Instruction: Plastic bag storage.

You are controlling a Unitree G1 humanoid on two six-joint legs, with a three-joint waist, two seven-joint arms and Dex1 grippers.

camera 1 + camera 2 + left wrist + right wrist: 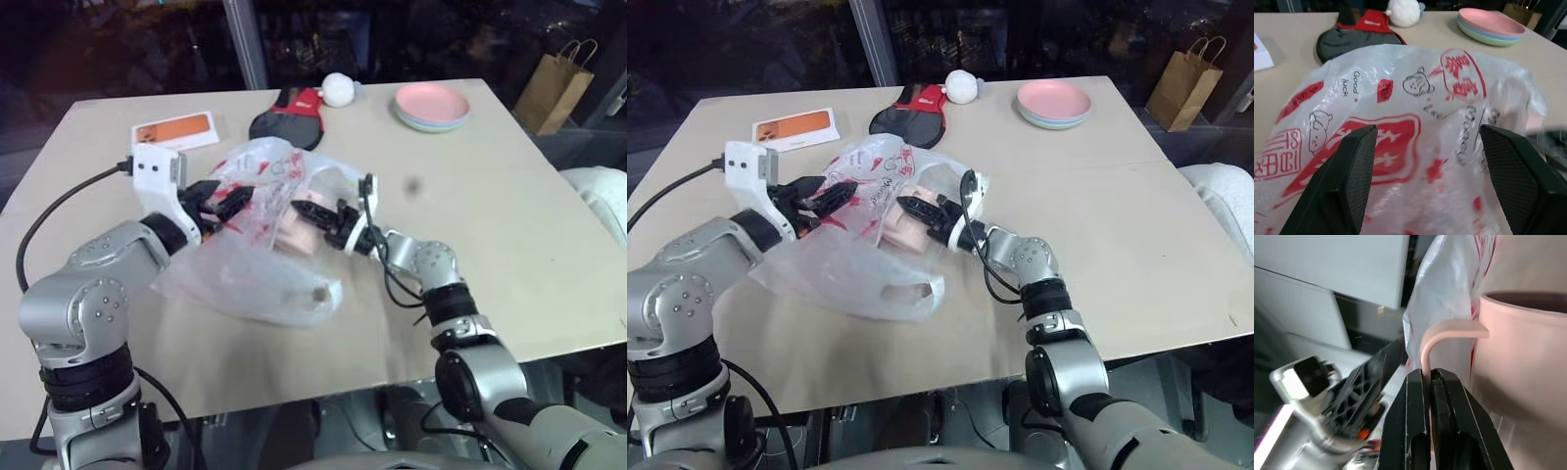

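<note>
The right gripper [1428, 377] pinches a pink mug's [1528, 362] thin handle between closed fingers. The plastic bag [1415, 127] bulges just ahead of the left gripper's [1425, 156] wide-spread fingers, draped around the mug.

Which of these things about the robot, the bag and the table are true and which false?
1. The right pincer is shut on the handle of the pink mug. True.
2. The left pincer is shut tight. False: its fingers stand apart, with the plastic bag between them.
3. The plastic bag is plain white. False: it carries red marks and text.
4. A stack of plates sits at the far side of the table. True.
5. The white ball lies inside the mug. False: it lies on the table beside the dark paddle.
</note>
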